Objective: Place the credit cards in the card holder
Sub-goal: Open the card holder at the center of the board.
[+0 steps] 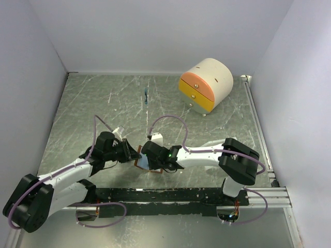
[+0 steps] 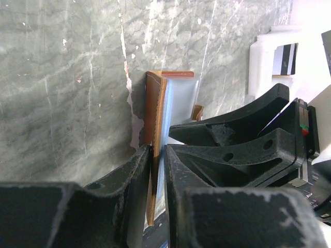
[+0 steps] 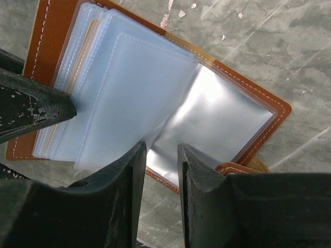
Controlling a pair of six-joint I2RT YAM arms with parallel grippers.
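The left gripper (image 2: 158,155) is clamped on the holder (image 3: 222,116). Its jaws are pressed together on the brown cover and some clear sleeves at one edge. The right gripper (image 3: 161,155) has its jaws a little apart with nothing between them, and its tips are just at the loose sleeves near the other edge. No card is in either gripper, so I judge the step in hand is to hold the holder open and ready one pocket. To do this well, the left grip should be firm but not bend the cover. The right tips should separate only one sleeve at its open side, not push the whole bundle flat. The holder lies open between the two grippers, with the sleeves fanned up from the left jaws and one cover flat under the right jaws. It is close to the near edge of the table (image 1: 93,103), about the middle. One card (image 2: 283,58) sits in a white tray (image 2: 261,62) just beyond the right gripper. A drawer box (image 1: 206,85) stands well apart, toward the far right corner.
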